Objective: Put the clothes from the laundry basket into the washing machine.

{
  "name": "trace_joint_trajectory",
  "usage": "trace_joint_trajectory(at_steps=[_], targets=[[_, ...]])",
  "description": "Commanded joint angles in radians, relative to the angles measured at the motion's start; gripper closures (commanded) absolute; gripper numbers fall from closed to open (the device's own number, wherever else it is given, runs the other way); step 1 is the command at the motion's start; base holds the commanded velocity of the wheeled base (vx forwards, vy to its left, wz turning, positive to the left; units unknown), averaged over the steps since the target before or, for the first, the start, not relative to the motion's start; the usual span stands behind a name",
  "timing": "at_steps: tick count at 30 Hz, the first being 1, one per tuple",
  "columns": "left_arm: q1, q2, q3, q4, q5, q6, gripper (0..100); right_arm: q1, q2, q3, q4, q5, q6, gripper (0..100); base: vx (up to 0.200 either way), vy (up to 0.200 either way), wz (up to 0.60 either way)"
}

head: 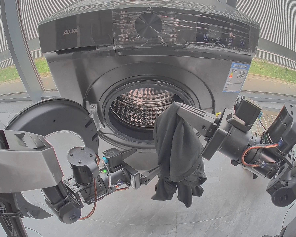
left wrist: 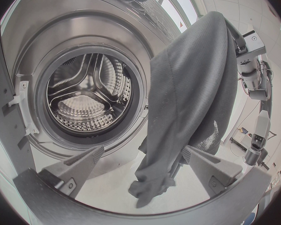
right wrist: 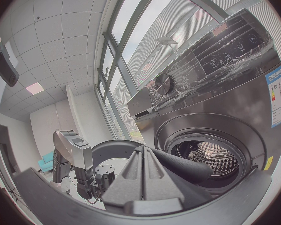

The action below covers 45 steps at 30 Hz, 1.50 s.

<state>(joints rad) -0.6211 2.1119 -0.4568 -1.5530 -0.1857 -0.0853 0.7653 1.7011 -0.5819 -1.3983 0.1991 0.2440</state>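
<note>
Head: right gripper (head: pixel 177 106) clamps a dark garment (head: pixel 177 148), which hangs before the washer's (head: pixel 148 66) open drum (head: pixel 141 107). My left gripper (head: pixel 148 158) sits low beside the hem.
Left wrist: left gripper spread wide, garment just ahead.
Right wrist: right gripper pinched tight on the garment.

Pale grey tiled floor (head: pixel 233 208); grey front-loading washing machine (head: pixel 88 69) stands on it, round door (head: pixel 52 116) swung open.

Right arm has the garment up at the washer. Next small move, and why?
Probably close the left gripper on the garment's hanging lower part. The right end effector is shut on the dark garment, which hangs outside the opening, its tail below the rim. The door is swung open, so the way into the drum looks free.
</note>
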Motion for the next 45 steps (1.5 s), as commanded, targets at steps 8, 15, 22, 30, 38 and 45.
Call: trace_joint_trajectory(at_steps=[8, 15, 22, 30, 38, 45], targets=[[-0.028, 0.040, -0.039, -0.004, -0.009, 0.012, 0, 0.003, 0.000, 0.011, -0.002, -0.001, -0.002, 100, 0.000, 0.000, 0.00], [-0.014, 0.114, -0.114, -0.004, -0.001, 0.007, 0, 0.005, -0.001, 0.011, -0.001, -0.001, -0.002, 100, 0.000, 0.000, 0.00], [0.018, 0.166, -0.166, -0.004, 0.009, 0.021, 100, 0.002, -0.001, 0.007, -0.001, -0.001, -0.003, 100, 0.000, 0.000, 0.00], [0.004, 0.049, -0.111, -0.006, 0.015, 0.018, 100, -0.055, 0.061, -0.067, 0.001, 0.000, -0.002, 100, 0.000, 0.000, 0.00], [-0.083, -0.181, 0.092, -0.002, -0.064, 0.012, 100, -0.135, 0.154, -0.199, 0.044, 0.002, 0.001, 100, 0.000, 0.000, 0.00], [-0.083, -0.363, 0.184, -0.002, -0.121, -0.033, 100, -0.179, 0.221, -0.184, 0.033, 0.002, 0.004, 100, 0.000, 0.000, 0.00]])
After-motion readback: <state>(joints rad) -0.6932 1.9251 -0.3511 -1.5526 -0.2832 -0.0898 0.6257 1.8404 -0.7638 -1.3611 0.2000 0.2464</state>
